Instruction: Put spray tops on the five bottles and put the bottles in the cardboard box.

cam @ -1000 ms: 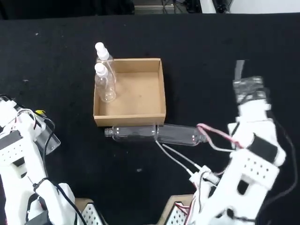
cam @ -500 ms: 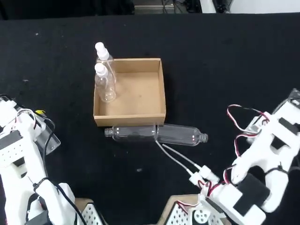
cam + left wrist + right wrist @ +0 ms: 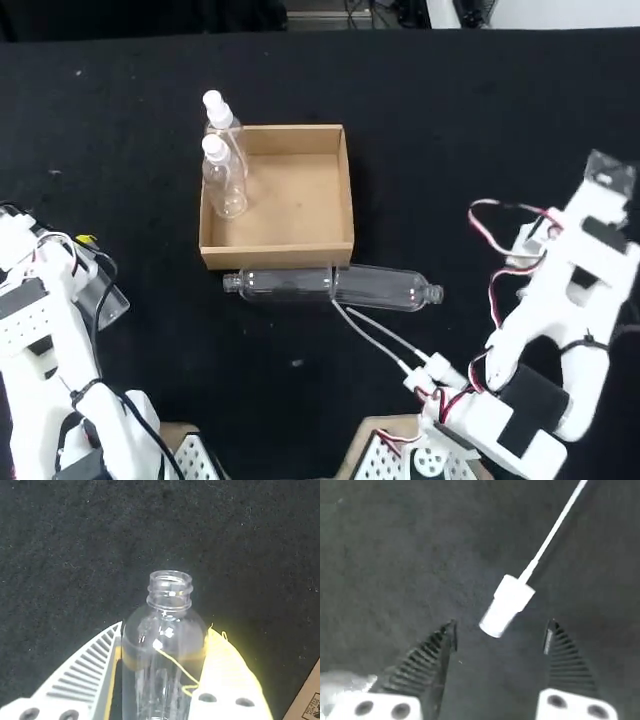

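Note:
The cardboard box (image 3: 340, 190) sits mid-table. Two bottles with white spray tops (image 3: 222, 178) (image 3: 215, 112) stand upright at its left wall and back left corner. Two open clear bottles (image 3: 282, 285) (image 3: 385, 288) lie end to end along the box's front wall. Two loose spray tops (image 3: 432, 372) lie near the front edge, their tubes pointing toward the box. My right gripper (image 3: 501, 626) hangs open over another spray top (image 3: 506, 605), a finger on each side. My left gripper (image 3: 165, 630) is shut on an uncapped clear bottle (image 3: 167, 630), seen at the far left (image 3: 108, 298).
Black cloth covers the table. The right arm (image 3: 560, 300) is folded up at the right side with red and white wires looped beside it. A cardboard corner (image 3: 306, 704) shows next to the left gripper. Both arm bases stand at the front edge.
The right arm has drawn back from beside the lying bottles, swung to the right and folded over another spray top there. The left arm and all bottles have stayed put.

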Controlling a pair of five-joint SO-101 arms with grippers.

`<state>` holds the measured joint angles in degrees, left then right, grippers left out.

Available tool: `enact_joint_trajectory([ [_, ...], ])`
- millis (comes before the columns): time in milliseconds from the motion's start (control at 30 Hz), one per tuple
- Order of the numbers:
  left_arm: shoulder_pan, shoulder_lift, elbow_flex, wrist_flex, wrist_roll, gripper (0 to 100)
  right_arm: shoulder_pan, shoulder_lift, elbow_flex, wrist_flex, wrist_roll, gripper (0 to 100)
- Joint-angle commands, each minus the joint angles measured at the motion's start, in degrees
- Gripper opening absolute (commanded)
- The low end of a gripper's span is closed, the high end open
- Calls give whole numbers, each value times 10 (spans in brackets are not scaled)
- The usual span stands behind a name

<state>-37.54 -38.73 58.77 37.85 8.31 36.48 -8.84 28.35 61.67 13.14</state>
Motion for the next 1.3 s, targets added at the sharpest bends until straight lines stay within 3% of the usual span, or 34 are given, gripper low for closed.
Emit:
enact_joint_trajectory([
  [0,1,-21,-10,-11,4,33,4,1,-54,29,239,254],
  [133,1,-21,-11,-11,4,34,9,0,-34,32,499,254],
  [233,1,-21,-11,-11,4,34,16,1,-12,28,626,254],
  [533,1,-21,-11,-11,4,33,52,1,72,-119,812,254],
  [700,1,-21,-11,-11,4,33,70,1,151,-214,882,254],
  [1133,2,-21,-11,-11,5,33,56,66,216,-366,885,244],
  [1267,3,-21,-11,-11,5,33,58,100,191,-367,882,65],
])
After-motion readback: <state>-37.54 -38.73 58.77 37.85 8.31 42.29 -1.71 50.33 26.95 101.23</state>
